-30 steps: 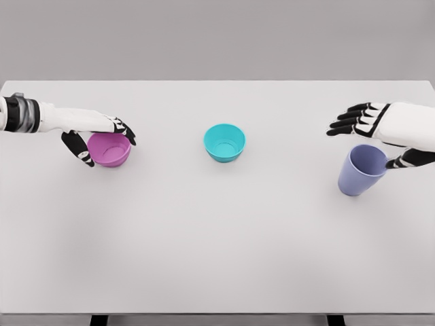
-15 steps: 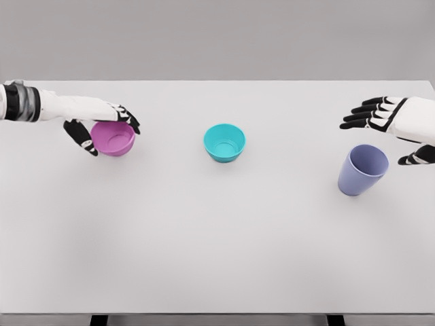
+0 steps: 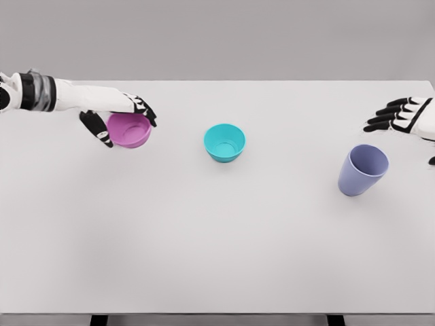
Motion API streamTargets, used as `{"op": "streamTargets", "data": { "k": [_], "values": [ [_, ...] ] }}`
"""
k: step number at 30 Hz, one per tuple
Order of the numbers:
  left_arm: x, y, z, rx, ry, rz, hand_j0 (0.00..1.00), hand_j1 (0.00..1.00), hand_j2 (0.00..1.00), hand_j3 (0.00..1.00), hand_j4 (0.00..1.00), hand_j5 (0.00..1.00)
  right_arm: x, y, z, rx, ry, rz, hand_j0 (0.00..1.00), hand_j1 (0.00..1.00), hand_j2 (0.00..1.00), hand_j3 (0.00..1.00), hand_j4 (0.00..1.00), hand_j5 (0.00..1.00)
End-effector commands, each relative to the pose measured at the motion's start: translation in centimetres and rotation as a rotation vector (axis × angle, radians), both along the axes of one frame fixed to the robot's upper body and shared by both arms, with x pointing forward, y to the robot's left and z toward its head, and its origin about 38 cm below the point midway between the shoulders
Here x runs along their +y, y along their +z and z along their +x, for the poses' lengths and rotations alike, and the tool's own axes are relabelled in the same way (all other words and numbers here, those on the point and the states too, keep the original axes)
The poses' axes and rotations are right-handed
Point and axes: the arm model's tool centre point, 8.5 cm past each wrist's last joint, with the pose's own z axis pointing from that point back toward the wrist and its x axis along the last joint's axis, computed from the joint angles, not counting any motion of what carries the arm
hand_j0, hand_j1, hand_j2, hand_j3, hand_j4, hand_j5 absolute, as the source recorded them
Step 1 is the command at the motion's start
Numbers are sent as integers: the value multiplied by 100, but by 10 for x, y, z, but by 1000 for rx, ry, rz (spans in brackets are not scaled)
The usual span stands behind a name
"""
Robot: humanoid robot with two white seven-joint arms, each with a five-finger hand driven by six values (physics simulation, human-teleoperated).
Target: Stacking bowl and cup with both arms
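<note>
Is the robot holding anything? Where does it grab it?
Yes. The left hand holds the pink bowl by its rim, fingers over the far edge, thumb on the near side. The right hand is open, holding nothing.

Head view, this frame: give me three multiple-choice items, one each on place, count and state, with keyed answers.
1. Where does the teal bowl stand?
A. mid-table, between the pink bowl and the cup
B. inside the cup
C. at the table's near edge

2. How many vessels are on or over the table?
A. two
B. three
C. four

3. What is the left hand doing?
A. resting flat and empty
B. grasping the pink bowl
C. holding the cup

Answers:
1 A, it stands alone at the centre.
2 B, two bowls and one cup.
3 B, fingers and thumb wrap the bowl's rim, while the right hand is spread, apart from the cup.
</note>
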Motion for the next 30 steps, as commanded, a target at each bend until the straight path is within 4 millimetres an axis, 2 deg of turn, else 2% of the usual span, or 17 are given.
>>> {"op": "streamTargets", "data": {
  "k": [1,2,3,7,15,22,24,30],
  "values": [
    [-10,-1,1,3,-15,-13,73,73,73,73,73,73,-8,19,-2,-29,-21,-37,100,100,100,100,100,100],
    [-14,0,2,2,-22,-15,73,73,73,73,73,73,-12,37,-3,-79,-31,-39,100,100,100,100,100,100],
    [-17,0,2,0,-28,-13,73,73,73,73,73,73,-13,47,-3,-109,-36,-37,100,100,100,100,100,100],
    [-30,1,4,-6,-51,-15,73,73,73,73,73,73,-11,38,-2,-89,-31,-25,100,100,100,100,100,100],
    [-54,2,6,-14,-96,-22,73,73,73,73,73,73,-12,36,-3,-82,-32,-25,100,100,100,100,100,100],
    [-74,5,7,-23,-132,-29,73,73,73,73,73,73,-12,52,-1,-154,-36,14,100,100,100,100,100,100],
    [-81,5,7,-24,-145,-32,73,73,73,73,73,73,-13,63,-2,-190,-41,22,100,100,100,100,100,100],
    [-96,4,6,-24,-171,-36,73,73,73,73,73,73,-9,43,-1,-121,-27,15,100,100,100,100,100,100]
  ]
}}
